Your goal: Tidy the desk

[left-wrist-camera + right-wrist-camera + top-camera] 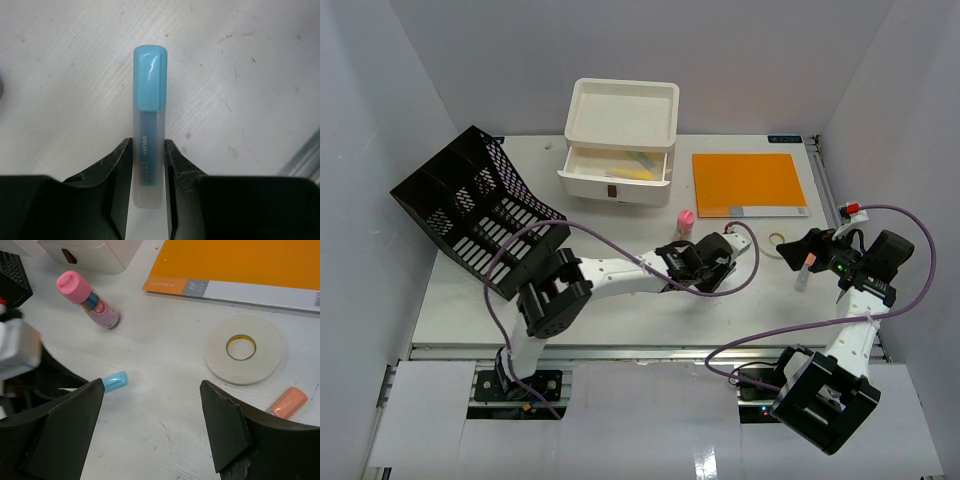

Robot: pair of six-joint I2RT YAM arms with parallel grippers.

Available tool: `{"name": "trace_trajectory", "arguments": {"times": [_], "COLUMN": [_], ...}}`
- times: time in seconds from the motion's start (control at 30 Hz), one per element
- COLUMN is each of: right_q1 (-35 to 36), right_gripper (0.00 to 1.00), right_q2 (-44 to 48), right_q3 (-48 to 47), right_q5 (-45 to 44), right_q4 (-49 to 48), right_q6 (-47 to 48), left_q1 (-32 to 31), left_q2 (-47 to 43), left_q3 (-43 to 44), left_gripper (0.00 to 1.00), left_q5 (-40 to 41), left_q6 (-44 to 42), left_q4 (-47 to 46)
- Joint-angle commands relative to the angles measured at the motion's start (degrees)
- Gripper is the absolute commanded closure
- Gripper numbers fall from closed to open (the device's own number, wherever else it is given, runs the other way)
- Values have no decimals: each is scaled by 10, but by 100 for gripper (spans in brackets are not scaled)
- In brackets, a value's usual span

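Observation:
The white desk (640,312) holds loose stationery. My left gripper (712,262) reaches to the desk's middle. In the left wrist view its jaws (148,145) press both sides of a blue-capped highlighter (149,115) held just above the desk. The blue cap also shows in the right wrist view (115,381). My right gripper (804,250) hovers at the right, open and empty (152,385), with a white tape roll (243,348) just ahead of it and an orange capped marker (287,402) to its right.
A pink-capped glue stick (686,222) stands behind the left gripper. An orange folder (748,183) lies at the back right. A white drawer box (620,130) with its upper drawer open stands at the back. A black mesh rack (470,205) is tipped over on the left.

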State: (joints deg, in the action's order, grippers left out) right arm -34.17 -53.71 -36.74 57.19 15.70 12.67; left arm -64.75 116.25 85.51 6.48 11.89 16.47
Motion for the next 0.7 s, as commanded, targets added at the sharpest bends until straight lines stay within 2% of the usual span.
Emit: {"name": "trace_trajectory", "arguments": {"times": [0.0,0.1,0.2,0.27,0.37,0.43,0.5,0.57,0.67], "right_q1": [-5,-5,-5,-5,-5,-5,-5,-5,-5], "right_gripper": [16,17,17,17,17,17,17,17,17], "right_q2": [3,3,4,4,5,5,5,5,6], "right_q3": [6,8,10,12,14,15,16,16,17], "right_q5": [10,9,7,8,8,8,8,7,8], "right_q4": [-27,-30,-32,-35,-39,-40,-43,-43,-44], "right_q6": [5,4,3,2,0,-1,-2,-3,-3], "left_q1": [-3,1,36,82,187,253,292,320,370], "left_q2": [-157,-222,-307,-362,-427,-445,-442,-426,-366], "left_q3": [-79,-129,-184,-215,-242,-244,-223,-191,-115], "left_gripper": [95,97,99,100,100,100,100,100,100], "left_q5": [-21,2,-1,-16,-64,-94,-88,-76,-69], "left_q6": [33,44,78,116,193,235,279,318,437], "left_q4": [-62,-67,-83,-104,-145,-160,-154,-140,-82]}}
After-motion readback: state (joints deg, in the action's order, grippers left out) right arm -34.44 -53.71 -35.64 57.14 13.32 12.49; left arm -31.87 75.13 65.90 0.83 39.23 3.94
